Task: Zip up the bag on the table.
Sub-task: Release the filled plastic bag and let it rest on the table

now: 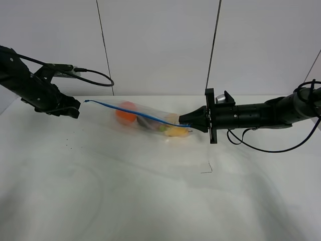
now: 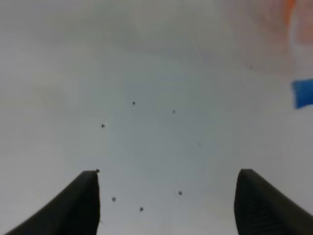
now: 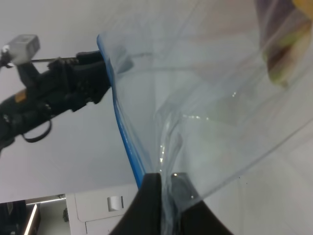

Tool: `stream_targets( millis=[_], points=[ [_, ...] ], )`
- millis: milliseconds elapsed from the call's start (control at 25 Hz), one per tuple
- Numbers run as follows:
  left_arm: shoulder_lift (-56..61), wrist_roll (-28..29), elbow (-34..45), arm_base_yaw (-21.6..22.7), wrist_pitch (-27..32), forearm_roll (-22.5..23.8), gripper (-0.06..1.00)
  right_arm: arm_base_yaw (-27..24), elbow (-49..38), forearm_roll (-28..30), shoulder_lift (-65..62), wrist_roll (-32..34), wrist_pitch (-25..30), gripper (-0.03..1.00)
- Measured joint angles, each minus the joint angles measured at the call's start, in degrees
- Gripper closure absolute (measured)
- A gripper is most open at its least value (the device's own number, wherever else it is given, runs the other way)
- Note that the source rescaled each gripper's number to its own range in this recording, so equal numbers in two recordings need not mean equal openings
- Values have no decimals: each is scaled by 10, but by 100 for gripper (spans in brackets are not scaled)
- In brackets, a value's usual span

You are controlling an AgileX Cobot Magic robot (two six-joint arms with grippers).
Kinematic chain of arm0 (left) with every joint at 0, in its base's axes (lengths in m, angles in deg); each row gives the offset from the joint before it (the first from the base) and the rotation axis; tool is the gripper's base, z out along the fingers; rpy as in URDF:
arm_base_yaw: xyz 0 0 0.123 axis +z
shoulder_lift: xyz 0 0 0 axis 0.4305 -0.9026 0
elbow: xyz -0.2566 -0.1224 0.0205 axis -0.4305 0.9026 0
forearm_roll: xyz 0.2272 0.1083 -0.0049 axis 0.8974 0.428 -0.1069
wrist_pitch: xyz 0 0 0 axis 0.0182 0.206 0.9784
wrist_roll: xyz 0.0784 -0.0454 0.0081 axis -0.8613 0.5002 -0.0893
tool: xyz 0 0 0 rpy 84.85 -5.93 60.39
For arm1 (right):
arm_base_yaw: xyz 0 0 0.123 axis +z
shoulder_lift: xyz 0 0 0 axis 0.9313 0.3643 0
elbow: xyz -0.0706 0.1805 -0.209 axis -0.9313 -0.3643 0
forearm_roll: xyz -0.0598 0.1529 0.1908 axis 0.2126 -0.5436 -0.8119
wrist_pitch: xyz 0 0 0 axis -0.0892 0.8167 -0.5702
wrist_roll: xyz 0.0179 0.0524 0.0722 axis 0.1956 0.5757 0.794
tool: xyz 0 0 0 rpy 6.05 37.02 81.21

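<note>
The bag (image 1: 145, 118) lies on the white table (image 1: 125, 196), clear plastic with orange, dark and yellow toy produce inside. Its blue zipper strip (image 1: 130, 111) runs from upper left to lower right. My right gripper (image 1: 193, 124) is shut on the bag's right end at the strip; the right wrist view shows its tips (image 3: 165, 183) pinching the clear plastic (image 3: 205, 98) beside the blue strip (image 3: 124, 142). My left gripper (image 1: 75, 110) is open and empty just left of the strip's free end, not touching it. In the left wrist view (image 2: 168, 196) that blue end (image 2: 303, 93) sits at the edge.
A small dark bent scrap (image 1: 206, 169) lies on the table in front of the right arm. Grey wall panels (image 1: 160, 45) stand behind the table. The left arm (image 3: 58, 93) shows beyond the bag in the right wrist view.
</note>
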Motion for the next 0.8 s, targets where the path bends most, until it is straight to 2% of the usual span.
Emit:
stream_targets(
  millis=[120,240,440,720,800],
  points=[
    [2,22,-18,1,49,1,8,0,0,0,0,0,0,97],
    [2,74,-30,1,113,13,-3,0,0,0,0,0,0,97],
    [2,174,-55,1,217,66,-5,0,0,0,0,0,0,97],
    [2,193,-64,1,376,81,-5,0,0,1,0,0,0,97],
    [3,193,-64,1,384,83,-5,0,0,2,0,0,0,97]
  ],
)
